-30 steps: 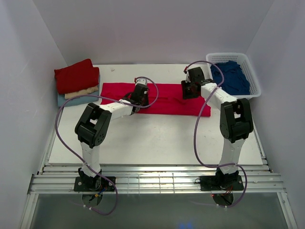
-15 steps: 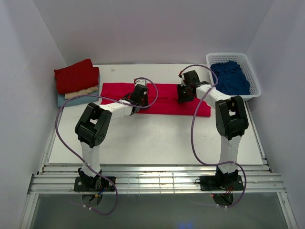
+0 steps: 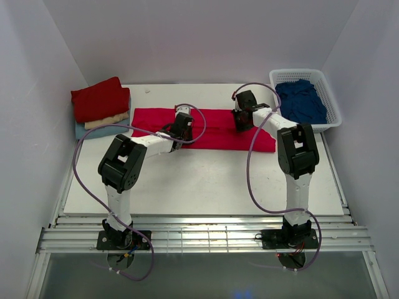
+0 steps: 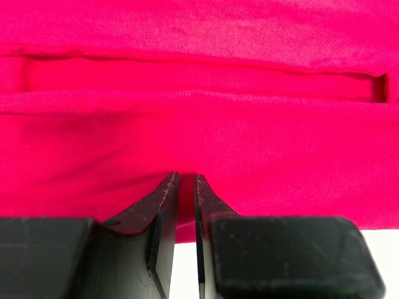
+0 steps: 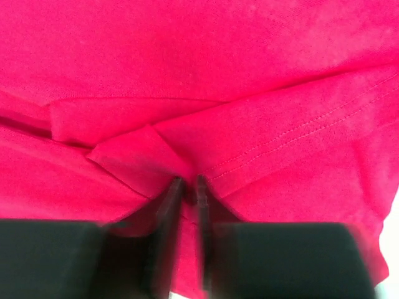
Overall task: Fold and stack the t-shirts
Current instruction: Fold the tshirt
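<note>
**Crimson t-shirt point(image 3: 215, 129) is about to be pinched at two places as its fold is carried on**

The shirt is shown laid as a long band across the far part of the table point(image 3: 206, 180), with its long sides turned in toward a narrow gap down the middle. The left gripper point(image 4: 186, 179) is still part open at an edge of the cloth. The right gripper point(image 5: 189, 180) is closing on a raised fold nearer the right end. The fold is judged to be half done. Next, both pinches would need to be closed, lifted and carried over together so the layers land square. A folded stack point(image 3: 100, 109) of dark red, cream and pale blue shirts is seen at far left, and a navy shirt point(image 3: 302, 99) lies in the basket point(image 3: 331, 93).
</note>
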